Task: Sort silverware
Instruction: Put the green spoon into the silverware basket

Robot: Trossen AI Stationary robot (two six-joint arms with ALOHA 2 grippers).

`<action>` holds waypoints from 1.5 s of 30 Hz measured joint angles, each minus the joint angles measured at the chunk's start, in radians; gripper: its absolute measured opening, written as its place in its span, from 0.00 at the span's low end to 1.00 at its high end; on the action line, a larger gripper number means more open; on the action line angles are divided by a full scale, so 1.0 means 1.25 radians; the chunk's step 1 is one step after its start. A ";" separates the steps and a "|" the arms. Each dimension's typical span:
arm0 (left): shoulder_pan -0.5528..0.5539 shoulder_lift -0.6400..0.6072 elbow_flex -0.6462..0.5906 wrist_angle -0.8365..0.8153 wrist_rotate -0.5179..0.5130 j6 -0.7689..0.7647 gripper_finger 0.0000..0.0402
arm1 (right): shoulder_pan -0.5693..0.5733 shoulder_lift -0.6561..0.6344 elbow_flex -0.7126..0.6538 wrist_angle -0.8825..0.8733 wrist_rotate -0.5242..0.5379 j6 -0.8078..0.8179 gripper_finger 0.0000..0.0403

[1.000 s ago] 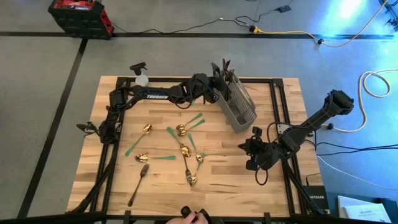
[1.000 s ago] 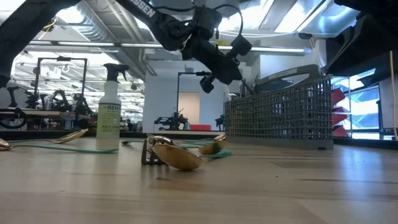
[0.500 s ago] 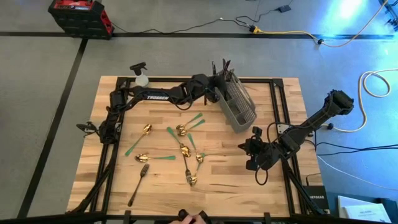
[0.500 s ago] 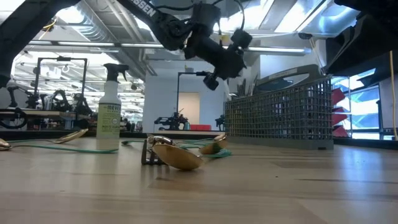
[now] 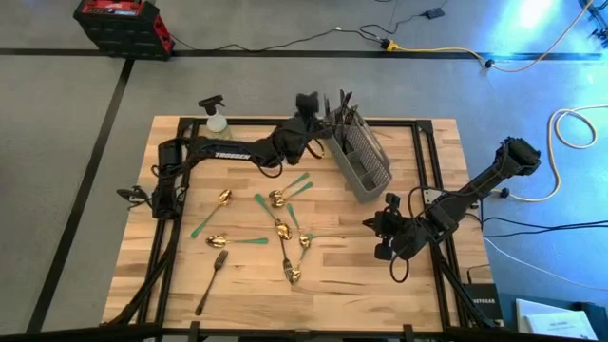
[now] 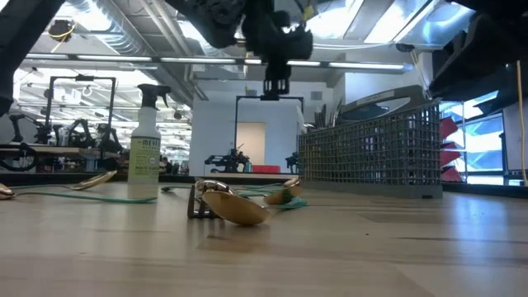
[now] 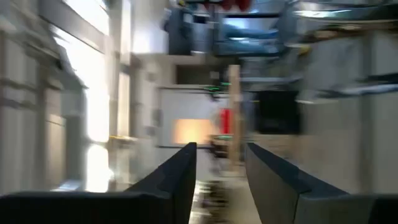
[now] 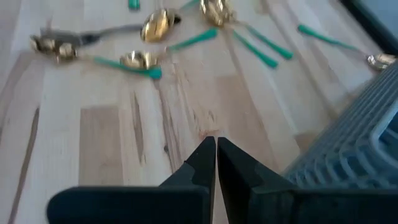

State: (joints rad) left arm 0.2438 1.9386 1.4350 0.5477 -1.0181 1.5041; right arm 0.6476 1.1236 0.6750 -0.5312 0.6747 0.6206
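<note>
Across the left half of the wooden table (image 5: 133, 285), seen from above, the silverware (image 5: 275, 228) lies scattered loose on the boards: a dark fork (image 5: 213, 281) nearest the front edge, a gold spoon (image 5: 224, 199) farther back, and green-handled pieces with gold bowls spread between them and the middle. A spray bottle (image 5: 216, 117) stands at the back edge, left of centre.

From the back left corner the left arm reaches along the rear of the table, and the left gripper (image 5: 306, 101) is raised above the boards just beside the upper end of the grey mesh caddy (image 5: 366, 163). Its own wrist view shows the two dark fingers (image 7: 177, 180) standing apart with only blurred room between them, so the jaws are open and hold nothing.

Right of centre the caddy lies at an angle, with several dark pieces (image 5: 340, 103) standing up out of its far end.

Farther right, the right arm comes in from the table's right side, and the right gripper (image 5: 384, 242) hangs well above bare wood near the caddy's front end. Its fingers (image 8: 231, 163) are pressed together, closed on nothing, with green-handled spoons (image 8: 142, 61) lying ahead of them.
</note>
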 joint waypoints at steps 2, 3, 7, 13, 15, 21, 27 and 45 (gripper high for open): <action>-0.011 -0.025 -0.032 -0.107 0.016 -0.165 0.30 | 0.000 0.000 0.000 0.017 0.018 -0.005 0.00; -0.017 -0.038 -0.047 -0.170 0.028 -0.243 0.30 | 0.000 0.000 0.000 0.021 0.024 -0.013 0.00; -0.045 -0.072 -0.103 -0.400 0.084 -0.550 0.30 | 0.000 0.000 0.000 0.035 0.034 -0.041 0.00; -0.088 -0.073 -0.208 -0.536 0.114 -0.803 0.30 | 0.000 0.000 0.000 0.096 0.071 -0.081 0.00; -0.099 -0.081 -0.255 -0.522 0.116 -0.845 0.30 | -0.001 0.000 0.000 0.157 0.082 -0.137 0.00; -0.114 -0.196 -0.423 -0.420 0.152 -0.983 0.30 | -0.043 0.017 0.000 0.358 0.053 -0.311 0.01; -0.150 -0.360 -0.587 -0.335 0.191 -1.096 0.30 | -0.162 0.096 0.000 0.445 -0.056 -0.366 0.10; -0.417 -0.556 -0.959 0.034 0.623 -1.304 0.21 | -0.353 0.530 0.379 0.345 -0.568 -0.763 0.38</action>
State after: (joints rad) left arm -0.2772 1.2434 0.2368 0.5897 -0.2397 -0.1258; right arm 0.2063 1.7866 1.1485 -0.1001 -0.0359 -0.3335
